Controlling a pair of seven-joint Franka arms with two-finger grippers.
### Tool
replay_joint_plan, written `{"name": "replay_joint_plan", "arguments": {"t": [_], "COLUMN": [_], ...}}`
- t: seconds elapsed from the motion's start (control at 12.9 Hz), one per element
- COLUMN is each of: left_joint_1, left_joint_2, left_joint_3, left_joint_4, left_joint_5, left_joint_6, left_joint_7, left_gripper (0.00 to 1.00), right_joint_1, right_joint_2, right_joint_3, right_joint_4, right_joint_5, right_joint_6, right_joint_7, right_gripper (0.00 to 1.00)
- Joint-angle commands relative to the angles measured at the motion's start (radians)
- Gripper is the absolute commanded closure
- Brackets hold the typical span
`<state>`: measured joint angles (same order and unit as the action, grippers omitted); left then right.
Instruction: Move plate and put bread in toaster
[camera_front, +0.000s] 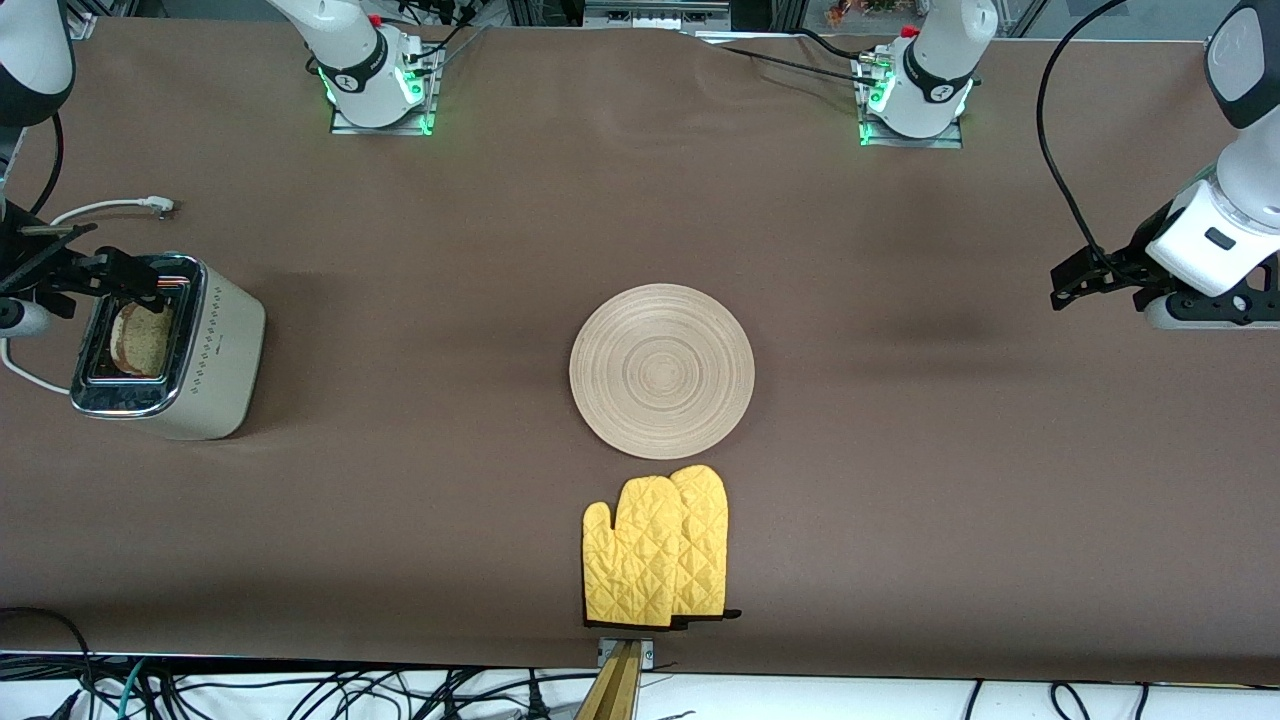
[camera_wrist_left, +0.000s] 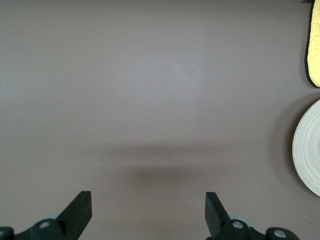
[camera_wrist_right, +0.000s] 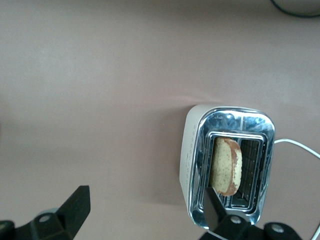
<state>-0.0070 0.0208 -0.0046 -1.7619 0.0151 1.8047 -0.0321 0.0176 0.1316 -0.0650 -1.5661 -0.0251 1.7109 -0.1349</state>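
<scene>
Now, step: speckled brown bread slice (camera_wrist_right: 226, 166) sits in cream chrome-topped toaster (camera_front: 168, 347); round wooden plate (camera_front: 661, 370) mid-table.
Right gripper (camera_wrist_right: 145, 210): my jaws spread, over toaster.
Left gripper (camera_wrist_left: 148, 212): spread, waiting.
Next: likely withdraw.

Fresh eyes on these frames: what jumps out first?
The bright yellow oven mitts stand out most, lying just nearer the front camera than the round wooden plate at the table's middle. Next, the bread standing in a slot of the chrome-topped toaster at the right arm's end, with the open right gripper above it. The left gripper hangs open over bare table at the left arm's end.
</scene>
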Motion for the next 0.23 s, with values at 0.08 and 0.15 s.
{"name": "replay_joint_plan", "arguments": {"t": [0.08, 0.15], "left_joint_1": [0.001, 0.001], "left_joint_2": [0.007, 0.007], "left_joint_3": [-0.003, -0.005], "left_joint_4": [0.022, 0.022], "left_joint_5": [0.008, 0.008], "left_joint_6": [-0.019, -0.019], "left_joint_7": [-0.008, -0.008], "left_gripper": [0.00, 0.00], "right_joint_1": [-0.016, -0.016], "right_joint_2": [0.014, 0.014], "right_joint_3": [0.022, 0.022], "right_joint_4": [0.024, 0.026], "right_joint_5": [-0.016, -0.016], "right_joint_6": [-0.027, -0.027], "right_joint_7": [0.018, 0.018], "right_gripper": [0.00, 0.00]}}
